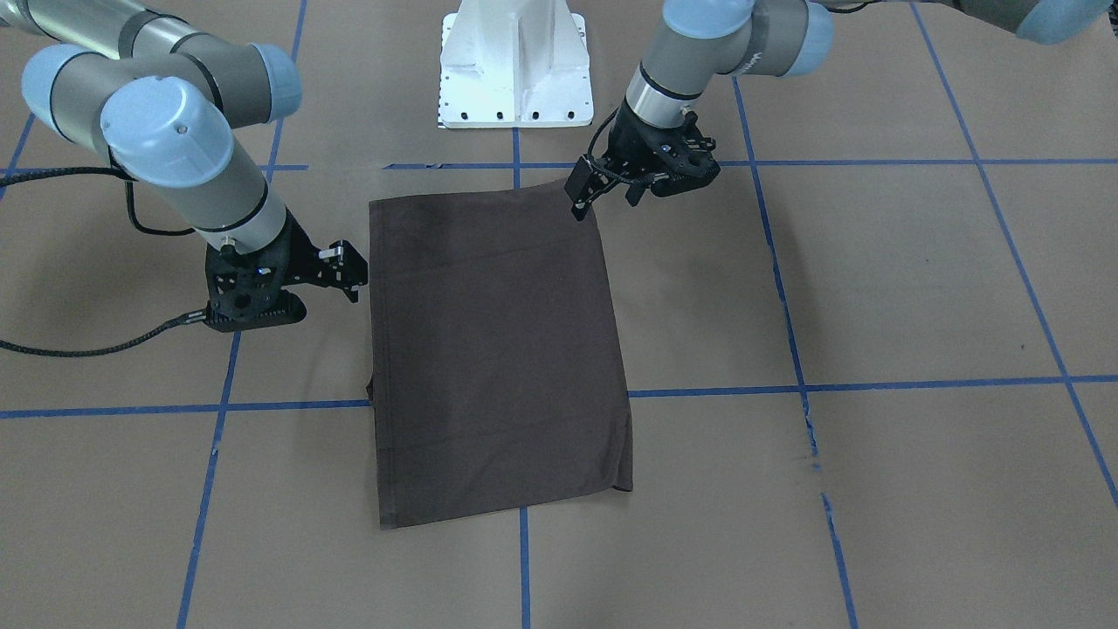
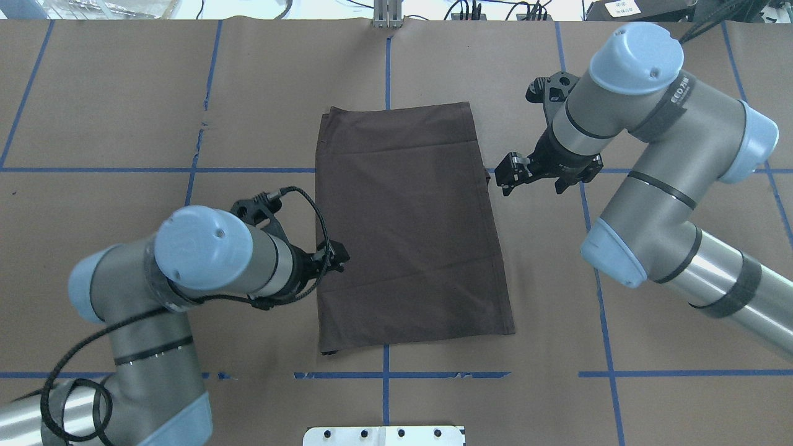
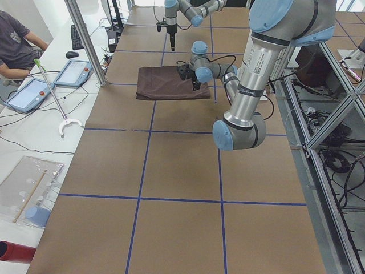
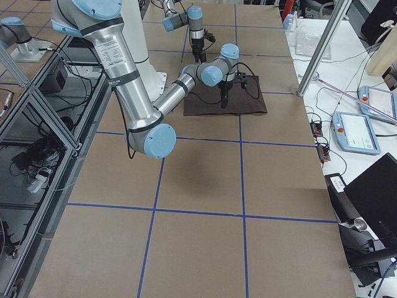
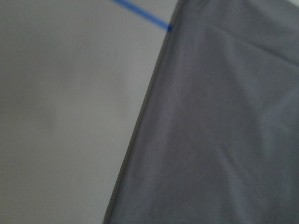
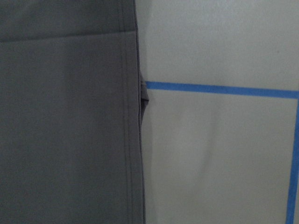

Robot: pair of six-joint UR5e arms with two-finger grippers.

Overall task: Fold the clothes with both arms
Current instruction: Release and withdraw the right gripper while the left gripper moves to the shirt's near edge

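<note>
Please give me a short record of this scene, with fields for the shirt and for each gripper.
Garment: T-shirt, folded into a rectangle, lying flat on the table
Left arm: left gripper above the shirt's edge; open
Right arm: right gripper beside the opposite edge, open, holding nothing

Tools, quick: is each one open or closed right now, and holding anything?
Left tool: looks open, holding nothing, at a corner of the flat dark brown folded T-shirt.
Right tool: looks open, holding nothing, beside the shirt's edge.
</note>
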